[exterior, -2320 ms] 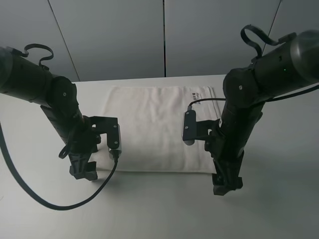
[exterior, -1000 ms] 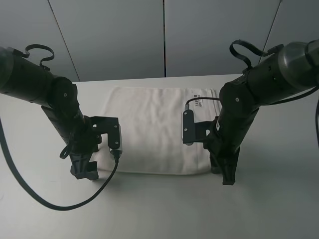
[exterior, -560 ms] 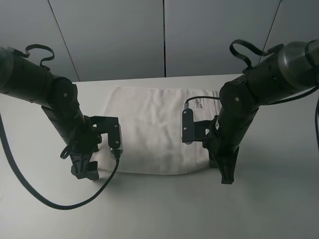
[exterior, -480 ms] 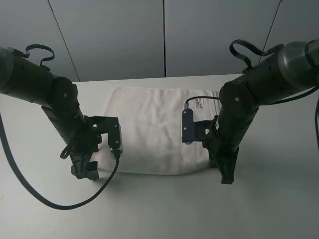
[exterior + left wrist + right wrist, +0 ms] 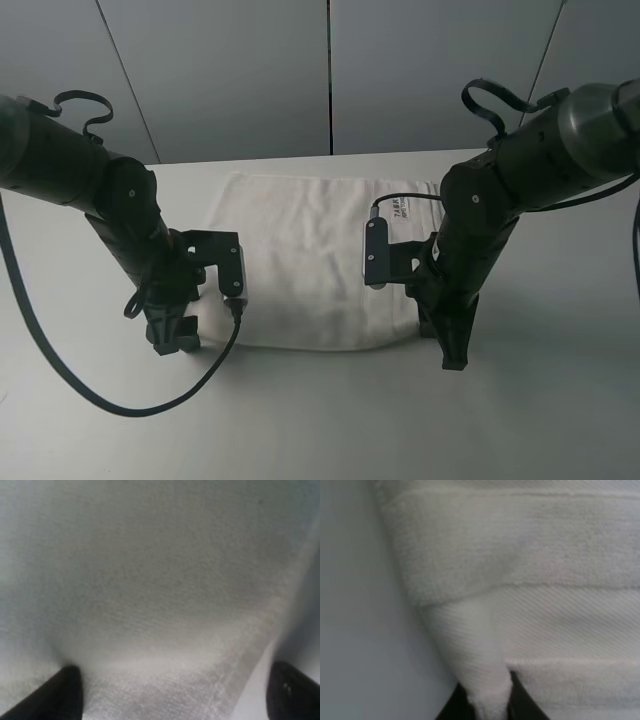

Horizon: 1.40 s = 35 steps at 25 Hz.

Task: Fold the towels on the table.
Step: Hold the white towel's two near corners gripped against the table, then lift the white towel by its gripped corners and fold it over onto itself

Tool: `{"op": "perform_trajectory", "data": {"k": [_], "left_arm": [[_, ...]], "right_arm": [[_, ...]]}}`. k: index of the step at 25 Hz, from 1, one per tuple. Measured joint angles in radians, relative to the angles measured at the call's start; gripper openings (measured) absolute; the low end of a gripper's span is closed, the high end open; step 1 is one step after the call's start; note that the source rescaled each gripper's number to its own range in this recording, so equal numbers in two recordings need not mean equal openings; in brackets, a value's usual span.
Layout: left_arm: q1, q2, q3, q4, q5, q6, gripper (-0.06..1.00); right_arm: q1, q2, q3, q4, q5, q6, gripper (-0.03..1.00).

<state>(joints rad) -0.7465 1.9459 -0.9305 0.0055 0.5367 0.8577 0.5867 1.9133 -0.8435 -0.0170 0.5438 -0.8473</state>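
The white towel [image 5: 310, 250] lies flat on the white table [image 5: 320, 420], its black-printed label [image 5: 400, 208] at the far right corner. My left gripper [image 5: 176, 337] points down at the towel's near left corner. In the left wrist view [image 5: 175, 670] its fingers [image 5: 60, 692] stand wide apart with the towel [image 5: 160, 580] between them. My right gripper [image 5: 453, 355] is at the near right corner. In the right wrist view [image 5: 490, 700] it is shut on a pinched fold of the towel's border band [image 5: 545, 580].
Grey wall panels [image 5: 330, 70] stand behind the table's far edge. Black cables loop from both arms; the left arm's cable [image 5: 100, 400] hangs over the table in front of the towel.
My right gripper moved in from the table beside the towel to the near right corner and pinched it, drawing that corner inward. My left gripper shifted slightly toward the towel's near left corner.
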Motion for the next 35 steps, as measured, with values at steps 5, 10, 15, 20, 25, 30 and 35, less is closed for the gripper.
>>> {"op": "perform_trajectory", "data": {"k": [5,10,15,20,25,30,35], "left_arm": [[0.0,0.0,0.0,0.013,0.0,-0.011,0.19],[0.0,0.0,0.0,0.013,0.01,-0.015,0.0],[0.0,0.0,0.0,0.013,0.021,-0.036,0.0],[0.0,-0.011,0.0,0.01,0.081,-0.044,0.0],[-0.017,-0.043,0.0,0.007,0.145,-0.06,0.0],[-0.039,-0.072,0.0,-0.006,0.204,-0.094,0.0],[-0.071,-0.105,0.0,-0.006,0.251,-0.122,0.0]], "right_arm": [[0.0,0.0,0.0,0.002,-0.006,0.0,0.0],[0.0,0.0,0.0,0.002,-0.009,0.002,0.0],[0.0,0.0,0.0,0.036,-0.013,0.002,0.0],[0.0,0.0,0.0,0.107,0.002,-0.002,0.0],[0.0,-0.044,0.006,0.172,0.073,-0.009,0.0],[0.0,-0.158,0.008,0.203,0.204,-0.013,0.0],[0.01,-0.262,0.008,0.27,0.292,-0.053,0.0]]}}
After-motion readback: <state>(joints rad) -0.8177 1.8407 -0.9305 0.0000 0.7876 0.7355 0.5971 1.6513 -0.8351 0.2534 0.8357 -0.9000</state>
